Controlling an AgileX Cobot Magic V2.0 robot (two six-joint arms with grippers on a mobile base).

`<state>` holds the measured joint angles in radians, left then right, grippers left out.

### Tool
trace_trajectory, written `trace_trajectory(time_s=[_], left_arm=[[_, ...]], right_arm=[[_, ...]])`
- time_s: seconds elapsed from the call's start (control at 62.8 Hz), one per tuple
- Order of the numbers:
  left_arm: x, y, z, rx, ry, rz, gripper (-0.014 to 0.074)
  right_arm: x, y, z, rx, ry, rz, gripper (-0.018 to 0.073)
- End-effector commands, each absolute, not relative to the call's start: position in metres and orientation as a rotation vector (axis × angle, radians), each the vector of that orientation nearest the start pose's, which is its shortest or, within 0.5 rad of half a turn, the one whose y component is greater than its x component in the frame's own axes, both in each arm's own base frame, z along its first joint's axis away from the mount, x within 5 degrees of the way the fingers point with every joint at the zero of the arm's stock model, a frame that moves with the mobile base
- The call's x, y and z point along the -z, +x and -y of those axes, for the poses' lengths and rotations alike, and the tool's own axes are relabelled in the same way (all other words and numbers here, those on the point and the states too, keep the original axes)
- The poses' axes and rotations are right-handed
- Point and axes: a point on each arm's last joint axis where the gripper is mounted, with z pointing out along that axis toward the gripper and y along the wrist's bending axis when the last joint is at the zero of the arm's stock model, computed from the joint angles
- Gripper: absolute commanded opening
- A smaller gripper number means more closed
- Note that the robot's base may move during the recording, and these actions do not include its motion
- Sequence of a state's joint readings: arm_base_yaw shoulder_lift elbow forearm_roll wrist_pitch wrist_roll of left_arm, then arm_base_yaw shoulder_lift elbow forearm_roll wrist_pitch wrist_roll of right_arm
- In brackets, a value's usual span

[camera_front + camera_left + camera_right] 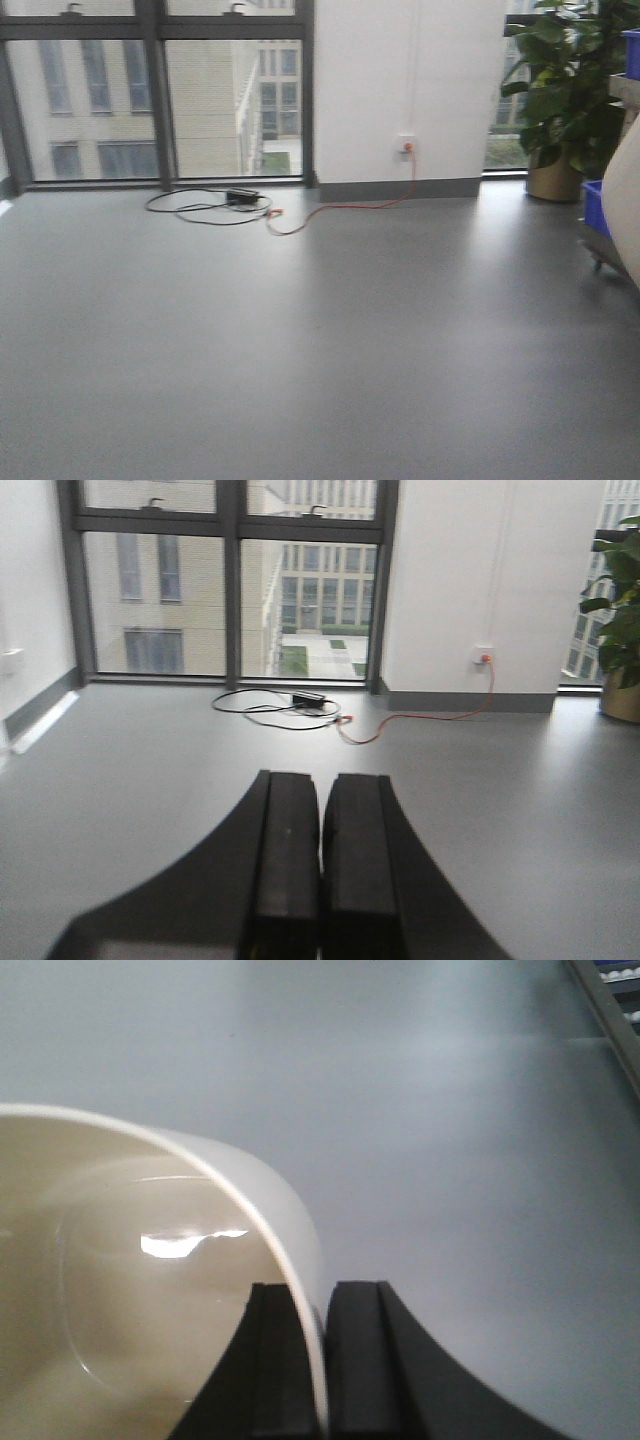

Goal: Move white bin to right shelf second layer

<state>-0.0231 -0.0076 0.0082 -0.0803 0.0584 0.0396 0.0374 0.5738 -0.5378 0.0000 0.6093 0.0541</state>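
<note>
Gripping the white bin [130,1290] by its side wall, the right pincer [314,1305] is clamped with one finger inside the tub and the other outside, and the thin rim runs up between them. The bin hangs from that single hold above the bare grey floor [480,1160], with its mouth turned toward the wrist camera. A blurred cream shape at the right edge of the front view is probably the same tub.

I judge it light. The wall looks thin, the plastic is smooth and glossy, and nothing lies inside but a bright reflection on the bottom. That gloss suggests a slippery surface. Pinched at one side only, the tub could swing or slide in the fingers, and the wall may flex a little under the squeeze. No handle shows, so the rim and upper wall seem the only place a narrow pincer can take hold, and a deep bite over the rim, as here, looks the safer one.

The left pincer [320,790] has its fingers pressed together on nothing and points toward the far window [230,600].

Two blue crates [597,205] sit at the far right beside a potted plant [560,90]; what is in them cannot be told. A steel rail [610,1020] crosses the far right corner of the right wrist view, too little of it showing to say which level it belongs to.
</note>
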Motion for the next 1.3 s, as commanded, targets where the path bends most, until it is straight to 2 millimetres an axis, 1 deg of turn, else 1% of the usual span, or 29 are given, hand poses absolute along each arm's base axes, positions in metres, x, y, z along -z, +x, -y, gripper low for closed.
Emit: trace_trajectory(time_s=[0.0,1.289], left_arm=[[-0.2045,0.0558,0.0015,0.064,-0.018,-1.474,0.0085],[-0.2045,0.0558,0.0015,0.064,-0.018,-1.474,0.0085]], right_arm=[[-0.3105,0.1144,-0.0040,-0.055,0.017,-2.020,0.0055],[-0.3105,0.1144,-0.0040,-0.055,0.017,-2.020,0.0055]])
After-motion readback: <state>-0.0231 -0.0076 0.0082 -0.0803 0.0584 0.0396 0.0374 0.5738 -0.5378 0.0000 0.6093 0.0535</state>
